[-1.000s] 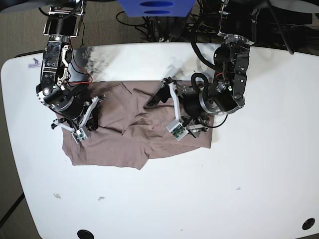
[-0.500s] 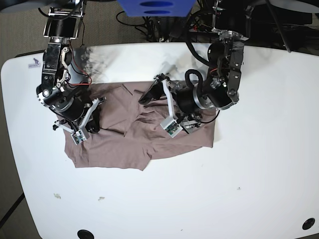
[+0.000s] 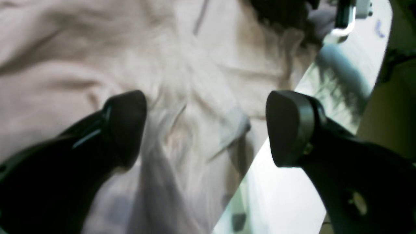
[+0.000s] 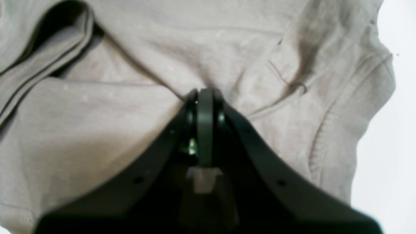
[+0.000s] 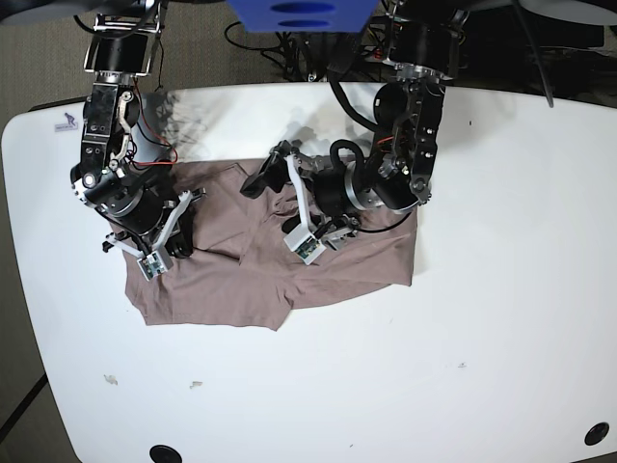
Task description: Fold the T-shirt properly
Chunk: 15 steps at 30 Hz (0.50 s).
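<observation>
The mauve-brown T-shirt [image 5: 231, 280] lies wrinkled and partly spread on the white table [image 5: 434, 367], left of centre. My left gripper [image 5: 273, 203] is open and empty, low over the shirt's upper middle. In the left wrist view its two dark fingertips [image 3: 126, 126] straddle creased fabric [image 3: 195, 48] at the shirt's edge, with bare table [image 3: 286, 201] to the right. My right gripper [image 5: 183, 230] is at the shirt's left side. In the right wrist view it [image 4: 201, 96] is shut, pinching a fold of the shirt [image 4: 97, 130].
Cables and a blue object [image 5: 301, 14] sit behind the table's far edge. Two small scraps [image 5: 111, 379] lie near the front left. Dark holes [image 5: 164, 451] mark the front edge. Bare tabletop stretches right and in front of the shirt.
My left arm has swung left across the shirt with its gripper open. The right gripper has stayed pinched on the fabric, and the shirt's left part has shifted slightly.
</observation>
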Each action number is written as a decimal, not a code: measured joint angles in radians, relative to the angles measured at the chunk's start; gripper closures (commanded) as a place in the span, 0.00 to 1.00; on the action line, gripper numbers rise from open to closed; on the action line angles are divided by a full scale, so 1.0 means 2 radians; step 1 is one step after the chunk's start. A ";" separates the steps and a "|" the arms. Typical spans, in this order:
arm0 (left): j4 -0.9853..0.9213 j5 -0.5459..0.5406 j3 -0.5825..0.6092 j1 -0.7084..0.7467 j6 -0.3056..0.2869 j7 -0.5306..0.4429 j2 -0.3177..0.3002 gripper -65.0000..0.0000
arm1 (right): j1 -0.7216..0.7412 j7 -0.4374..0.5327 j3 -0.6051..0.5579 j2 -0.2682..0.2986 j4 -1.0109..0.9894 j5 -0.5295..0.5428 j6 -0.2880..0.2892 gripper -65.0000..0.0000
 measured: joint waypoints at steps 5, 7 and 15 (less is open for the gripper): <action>-0.009 -0.006 0.003 -0.003 0.000 -0.004 0.001 0.19 | 0.000 0.000 0.000 0.000 0.000 0.000 0.000 1.00; -0.009 -0.005 0.013 -0.003 0.001 -0.012 -0.003 0.19 | 0.000 0.000 0.000 0.000 0.000 0.000 0.000 1.00; 0.029 0.001 0.048 0.000 0.000 -0.018 -0.001 0.19 | 0.000 0.000 0.000 0.000 0.000 0.000 0.000 1.00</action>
